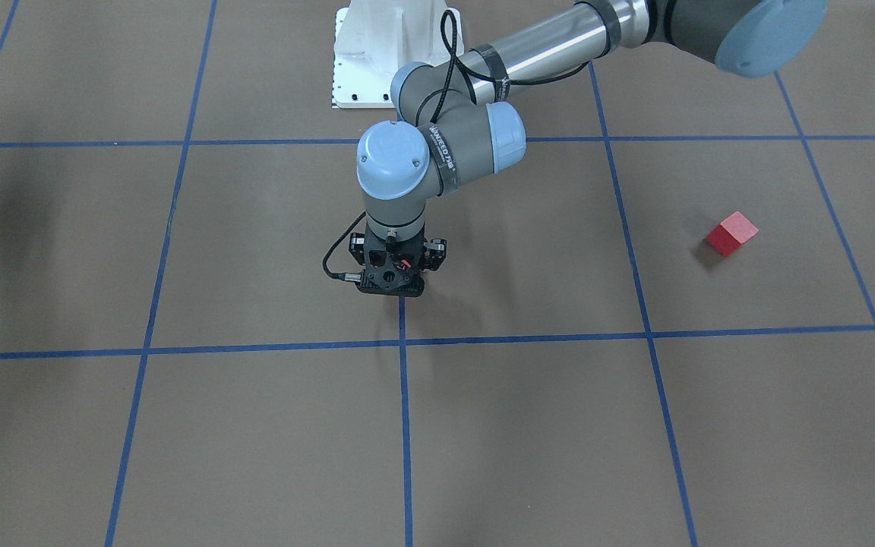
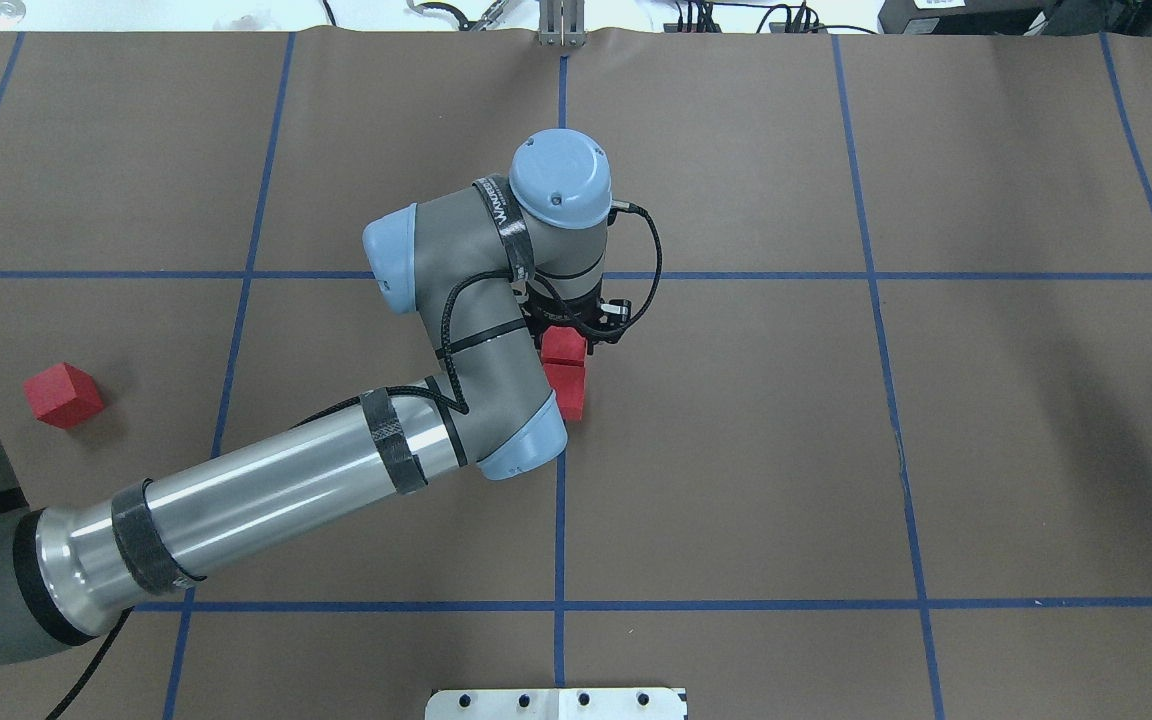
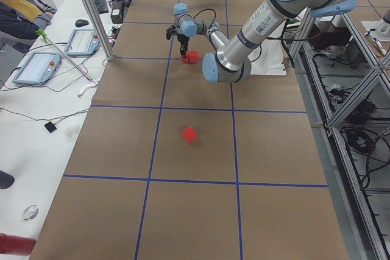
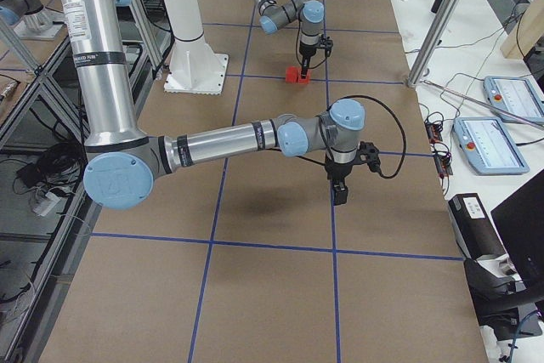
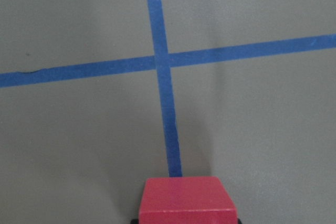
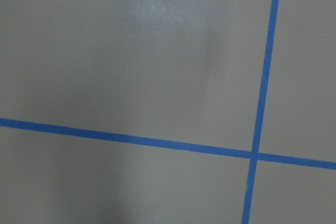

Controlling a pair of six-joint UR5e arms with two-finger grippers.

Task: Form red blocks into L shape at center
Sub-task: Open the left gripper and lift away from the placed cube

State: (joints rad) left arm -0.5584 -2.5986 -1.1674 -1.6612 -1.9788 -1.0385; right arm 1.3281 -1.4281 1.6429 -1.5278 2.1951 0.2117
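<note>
On the worktop [image 2: 736,450], the left arm [image 2: 266,500] reaches to the middle tape line [image 5: 167,103]. There its left tool [image 1: 393,279] is releasing the first red block [image 5: 186,200], now set beside the second red block [image 2: 566,392], probably to build one leg of the L; the third red block [image 2: 63,394] lies well apart on the robot's left. The overhead view shows both centre blocks, which the front-facing view hides behind the tool, while the right tool [image 4: 340,186] is open and holds nothing.
</note>
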